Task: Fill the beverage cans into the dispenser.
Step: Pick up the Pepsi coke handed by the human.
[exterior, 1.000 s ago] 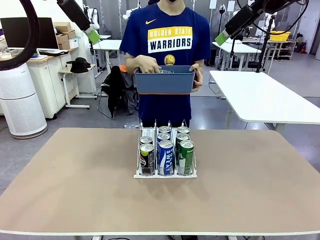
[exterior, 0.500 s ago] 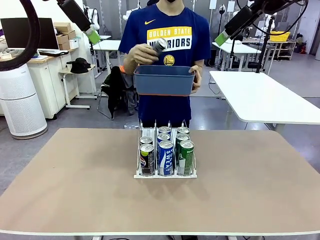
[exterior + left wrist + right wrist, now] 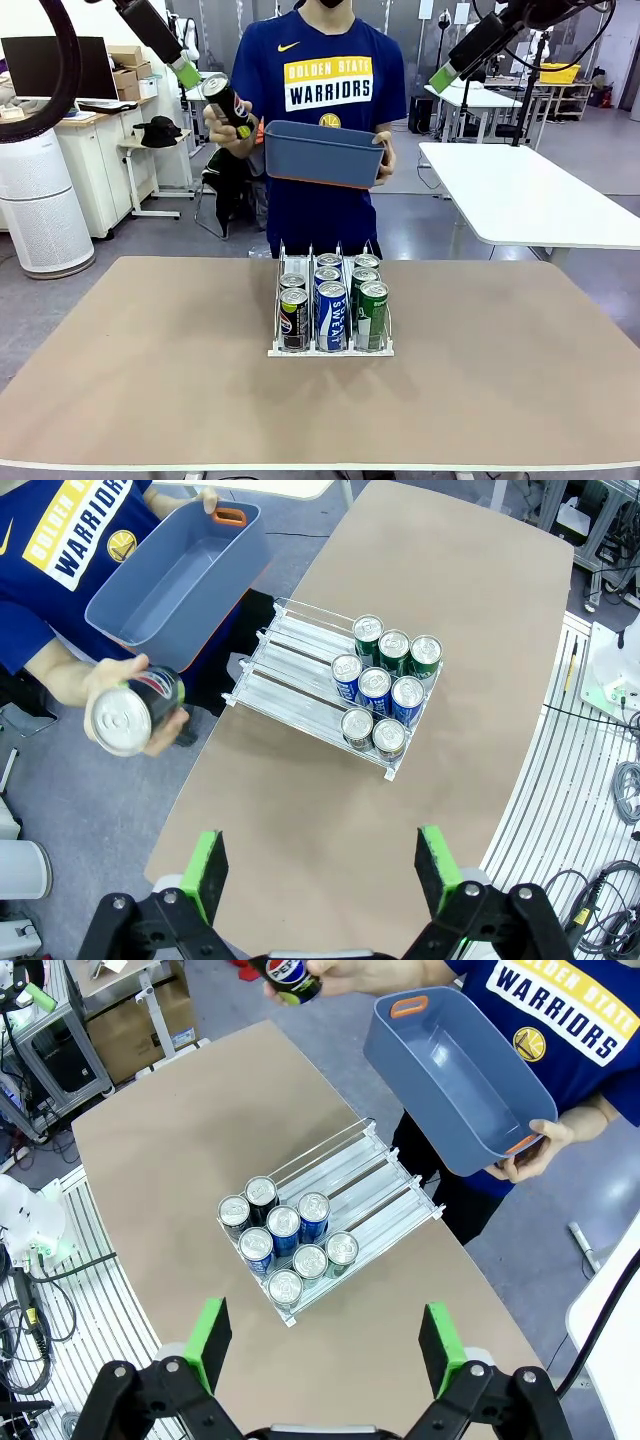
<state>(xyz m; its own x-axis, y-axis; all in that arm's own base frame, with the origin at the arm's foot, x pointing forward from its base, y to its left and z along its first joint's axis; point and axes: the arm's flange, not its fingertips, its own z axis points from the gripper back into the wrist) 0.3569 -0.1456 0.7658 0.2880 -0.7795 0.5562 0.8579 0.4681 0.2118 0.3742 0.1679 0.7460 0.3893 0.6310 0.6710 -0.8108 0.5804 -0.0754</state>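
the left gripper (image 3: pixel 320 865) and right gripper (image 3: pixel 325 1345) both hang open and empty, high over the table (image 3: pixel 150 350). the dispenser (image 3: pixel 290 665) sits mid-table with 8 cans (image 3: pixel 331 315) at its robot-side end: 2 black, 3 blue, 3 green. the person holds a black can (image 3: pixel 228 103) in 1 hand and a bin (image 3: pixel 322 155) in the other.

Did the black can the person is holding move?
Yes. The black can rose from the blue bin and went left, past the dispenser's left edge.

brown table (image 3: pixel 150 360) carries the can-filled dispenser (image 3: pixel 330 349).
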